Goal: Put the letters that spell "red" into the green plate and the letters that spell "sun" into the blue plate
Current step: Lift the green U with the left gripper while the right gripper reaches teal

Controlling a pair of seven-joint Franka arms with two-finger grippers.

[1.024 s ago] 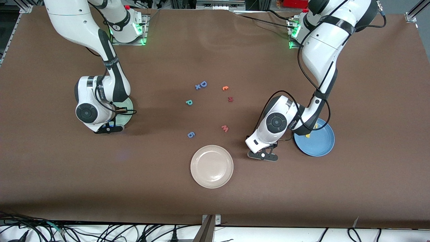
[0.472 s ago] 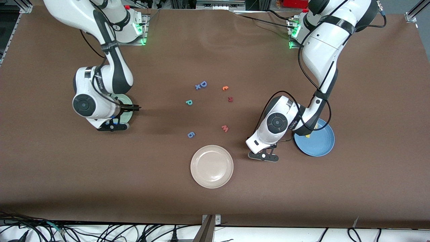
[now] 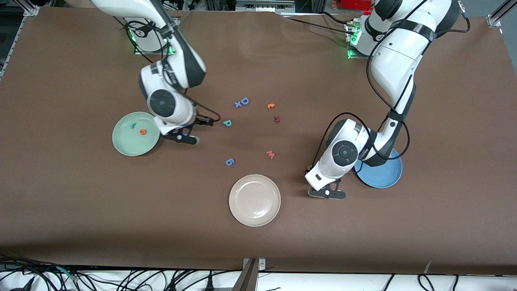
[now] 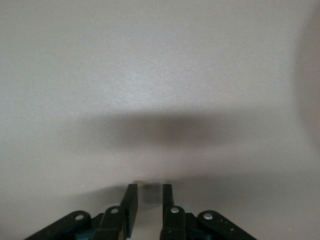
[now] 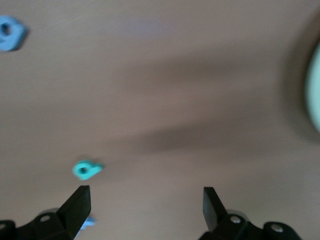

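Note:
The green plate [image 3: 125,143] holds the teal "r" [image 3: 132,125] and the orange "e" [image 3: 142,131]. The teal "d" [image 3: 227,123] [image 5: 87,170] lies on the table toward the middle. My right gripper [image 3: 204,121] [image 5: 145,199] hangs open between that plate and the "d", which sits just past one fingertip. My left gripper [image 3: 311,169] [image 4: 149,186] is down at the table beside the blue plate [image 3: 385,178], shut on the dark green letter [image 3: 309,167]; only a sliver of it shows at the hand's edge. The left arm hides part of the blue plate.
A cream plate [image 3: 254,200] sits nearest the front camera. Loose letters lie mid-table: blue "D" with a small "x" [image 3: 242,102], an orange letter [image 3: 271,106], a dark red one [image 3: 277,119], a pink "w" [image 3: 270,154], a blue "6" [image 3: 229,161].
The right arm swung off the green plate toward the teal "d", uncovering the "r" and "e", and its gripper opened. The left gripper closed and shifted slightly toward the blue plate.

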